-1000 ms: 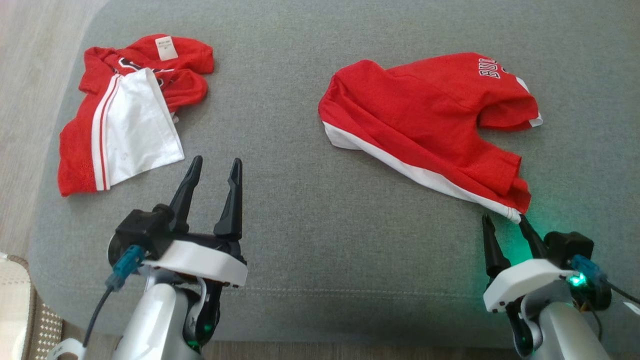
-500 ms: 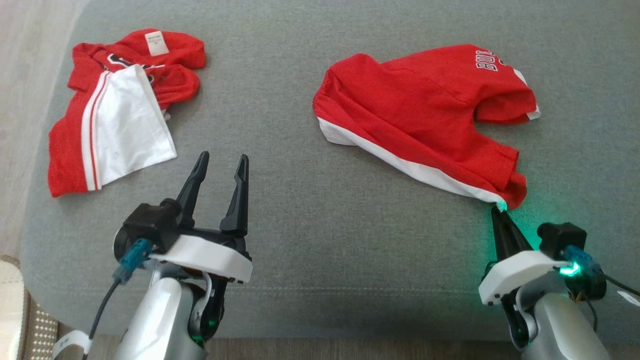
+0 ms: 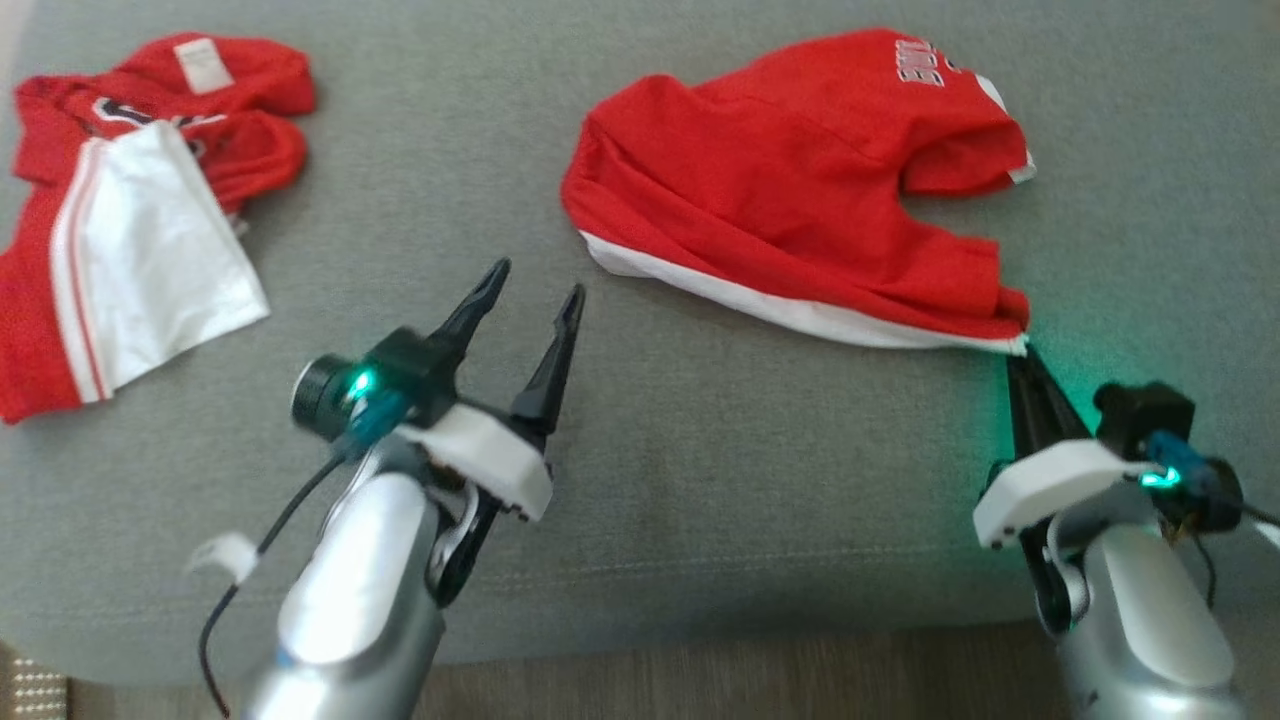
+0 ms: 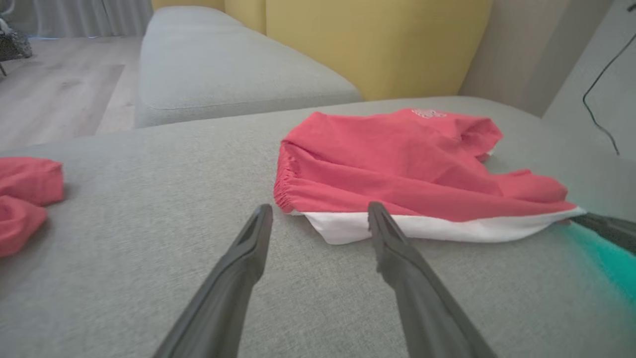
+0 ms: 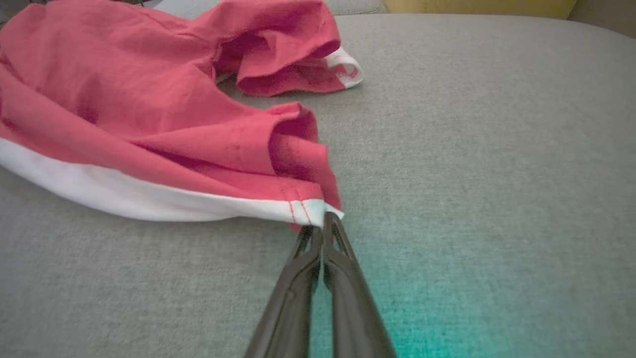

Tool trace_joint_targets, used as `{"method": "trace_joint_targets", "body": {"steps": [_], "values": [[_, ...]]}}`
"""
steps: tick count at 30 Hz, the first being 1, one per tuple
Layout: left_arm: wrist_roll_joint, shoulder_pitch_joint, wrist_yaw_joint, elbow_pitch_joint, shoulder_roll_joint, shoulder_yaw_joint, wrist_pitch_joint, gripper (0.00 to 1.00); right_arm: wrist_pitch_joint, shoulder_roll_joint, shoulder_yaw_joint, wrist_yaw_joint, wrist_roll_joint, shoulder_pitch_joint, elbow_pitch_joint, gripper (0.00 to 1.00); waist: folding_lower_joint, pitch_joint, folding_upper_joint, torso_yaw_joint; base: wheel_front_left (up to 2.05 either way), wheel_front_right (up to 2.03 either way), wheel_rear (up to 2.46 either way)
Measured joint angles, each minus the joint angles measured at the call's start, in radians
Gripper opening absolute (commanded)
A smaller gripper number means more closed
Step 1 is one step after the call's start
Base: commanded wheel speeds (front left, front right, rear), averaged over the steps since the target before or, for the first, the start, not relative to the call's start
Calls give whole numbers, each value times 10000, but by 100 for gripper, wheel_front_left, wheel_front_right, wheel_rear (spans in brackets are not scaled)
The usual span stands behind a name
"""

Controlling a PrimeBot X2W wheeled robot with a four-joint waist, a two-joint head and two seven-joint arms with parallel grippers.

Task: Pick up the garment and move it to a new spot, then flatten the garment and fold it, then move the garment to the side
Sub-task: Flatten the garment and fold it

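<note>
on the far left of the grey cushion [image 3: 700, 480] lies a second garment [image 3: 130, 230], red and white, crumpled and well apart from the work; i judge it is not the one in hand. next comes the left gripper [image 3: 536, 280], hovering over the cushion with its jaws spread wide and nothing between them. it points toward the near left end of the garment [image 3: 800, 200], and in the left wrist view that end lies just beyond the fingertips. the garment, red with a white hem [image 4: 422, 231], rests right of centre on the cushion, bunched and rumpled rather than flat. at the far right, the right gripper [image 3: 1020, 350] has its jaws pressed together on the very corner of the hem, and the right wrist view shows the stitched white corner [image 5: 308, 210] pinched at the fingertips. this looks like the first step, the pick-up: one corner is gripped, but the cloth is not yet lifted. the next move likely calls for the left gripper to take the hem's other end, so the piece comes up by two points. the right pinch is shallow, so a slow lift seems wise. there is no container here; both garments lie directly on the cushion.
</note>
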Motion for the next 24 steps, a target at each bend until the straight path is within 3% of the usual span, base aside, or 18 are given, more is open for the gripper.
{"method": "trace_joint_targets", "body": {"steps": [7, 24], "values": [[871, -1241, -134, 1613, 33, -598, 0, 100, 0, 0, 12, 0, -31, -618, -88, 0, 0, 498, 0, -448, 0, 0, 0], [1041, -2761, 54, 3544, 4, -546, 0, 100, 0, -2, 224, 0, 17, -844, -453, 0, 0, 1149, 0, -834, 0, 0, 0]]}}
